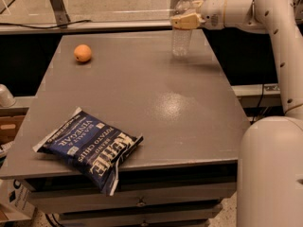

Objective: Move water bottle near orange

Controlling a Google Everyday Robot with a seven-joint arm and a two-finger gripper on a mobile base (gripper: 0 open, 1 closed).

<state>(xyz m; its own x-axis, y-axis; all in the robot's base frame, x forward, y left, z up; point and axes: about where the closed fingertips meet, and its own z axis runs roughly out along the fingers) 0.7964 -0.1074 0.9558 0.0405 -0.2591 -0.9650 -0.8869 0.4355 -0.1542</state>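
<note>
In the camera view, our hand (183, 18) sits at the upper part of the water bottle (181, 41), which stands upright near the far edge of the table (156, 103). The hand is clamped on it. The orange (83, 53) lies well apart, toward the far left, so we judge the move not yet done. Bare table runs between them, and the chip bag (90, 148) overhangs the near edge, off that path.

The chip bag (90, 148) reads "KETTLE BRAND POTATO CHIPS" and "SEA SALT & VINEGAR". The hand (183, 20) is at the bottle (181, 41) top.
</note>
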